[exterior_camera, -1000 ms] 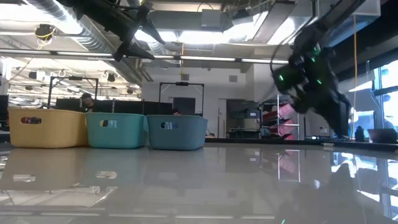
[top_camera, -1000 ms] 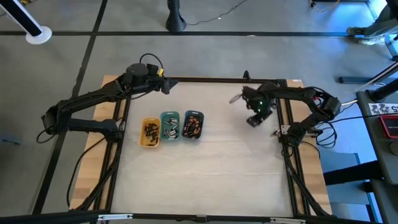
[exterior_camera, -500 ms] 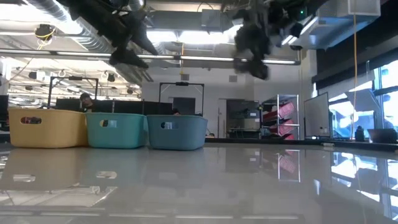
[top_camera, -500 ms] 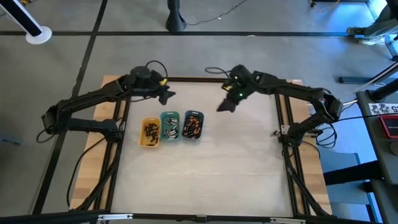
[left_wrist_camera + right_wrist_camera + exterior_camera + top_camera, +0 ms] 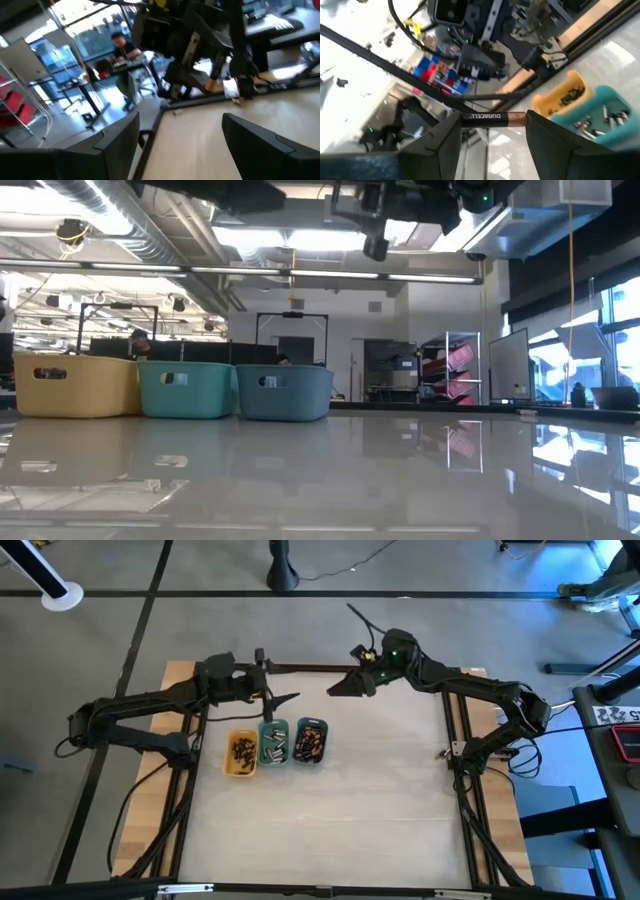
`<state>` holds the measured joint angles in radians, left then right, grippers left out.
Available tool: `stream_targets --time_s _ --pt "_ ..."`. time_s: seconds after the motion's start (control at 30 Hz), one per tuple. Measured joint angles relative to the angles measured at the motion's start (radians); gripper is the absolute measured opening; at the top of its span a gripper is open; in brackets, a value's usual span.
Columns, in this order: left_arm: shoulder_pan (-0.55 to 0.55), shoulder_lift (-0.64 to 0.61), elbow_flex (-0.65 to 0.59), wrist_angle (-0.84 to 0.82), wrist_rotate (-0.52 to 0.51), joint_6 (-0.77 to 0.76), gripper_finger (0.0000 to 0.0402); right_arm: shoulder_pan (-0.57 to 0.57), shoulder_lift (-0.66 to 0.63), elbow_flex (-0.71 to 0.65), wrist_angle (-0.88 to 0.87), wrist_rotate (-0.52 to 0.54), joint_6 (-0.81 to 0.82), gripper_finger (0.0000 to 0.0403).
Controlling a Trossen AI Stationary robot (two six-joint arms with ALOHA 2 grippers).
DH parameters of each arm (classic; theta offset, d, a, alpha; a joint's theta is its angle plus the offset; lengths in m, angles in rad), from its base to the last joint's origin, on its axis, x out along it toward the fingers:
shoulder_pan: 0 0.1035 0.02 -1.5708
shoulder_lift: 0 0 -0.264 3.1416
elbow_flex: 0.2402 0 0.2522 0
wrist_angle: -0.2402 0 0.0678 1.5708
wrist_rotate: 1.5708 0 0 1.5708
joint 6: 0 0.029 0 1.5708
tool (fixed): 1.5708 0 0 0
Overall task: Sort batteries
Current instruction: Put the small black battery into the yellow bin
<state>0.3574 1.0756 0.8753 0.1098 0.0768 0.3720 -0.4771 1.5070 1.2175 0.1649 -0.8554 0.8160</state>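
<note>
Three small trays stand side by side left of the table's middle: yellow (image 5: 240,754), teal (image 5: 273,743) and blue (image 5: 311,742). Each has several batteries (image 5: 242,749) lying in it. My right gripper (image 5: 334,691) hangs high over the far part of the table, just right of the trays, pointing level toward the left. It is shut on one black battery with a copper end (image 5: 492,118). My left gripper (image 5: 286,700) is open and bare above the teal tray's far end, its fingers (image 5: 117,137) wide apart. My right gripper pinches the battery lengthwise between its two fingers, one on the black end (image 5: 466,117) and the other on the copper end (image 5: 521,118). The fingers come level from the table's right. The battery bridges the gap across them, lifted well clear of the table.
Black frame rails (image 5: 460,740) run along the table's left, right and far edges. Bare tabletop (image 5: 380,810) lies near and right of the trays. In the low view the trays (image 5: 185,388) stand in a row at the left. A person (image 5: 122,47) sits beyond the table.
My right gripper has risen from low over the table's right side, gone toward the far left and the trays, and tipped from pointing down to level. My left gripper has rolled and shifted a little toward the right, over the trays. The trays have stayed put.
</note>
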Motion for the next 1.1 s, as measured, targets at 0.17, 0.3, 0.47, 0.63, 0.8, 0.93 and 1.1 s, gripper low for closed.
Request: stream_targets --time_s 0.17,0.3,0.47,0.63,0.8,0.93,1.1 --pt "-0.008 0.074 0.0 0.169 0.039 -0.137 0.0272 0.0 0.001 0.0 0.048 0.053 0.046 0.0197" --pt "-0.035 0.143 0.0 0.265 0.071 -0.172 0.0272 -0.001 0.001 0.0 0.075 0.082 0.05 0.0197" --pt "-0.064 0.2 -0.001 0.372 0.074 -0.156 0.0272 -0.001 0.001 0.0 0.074 0.096 0.048 0.0198" --pt "-0.062 0.21 -0.001 0.407 0.073 -0.147 0.0272 -0.001 0.001 0.0 0.074 0.096 0.046 0.0198" --pt "-0.061 0.219 -0.001 0.414 0.074 -0.143 0.0272 -0.001 0.001 0.0 0.08 0.11 0.043 0.0198" --pt "-0.06 0.262 0.005 0.457 0.073 -0.145 0.0272 -0.001 0.014 0.0 0.125 0.104 0.053 0.0198" --pt "-0.06 0.301 0.033 0.46 0.071 -0.16 0.0272 -0.001 0.018 0.0 0.129 0.093 0.067 0.0198"
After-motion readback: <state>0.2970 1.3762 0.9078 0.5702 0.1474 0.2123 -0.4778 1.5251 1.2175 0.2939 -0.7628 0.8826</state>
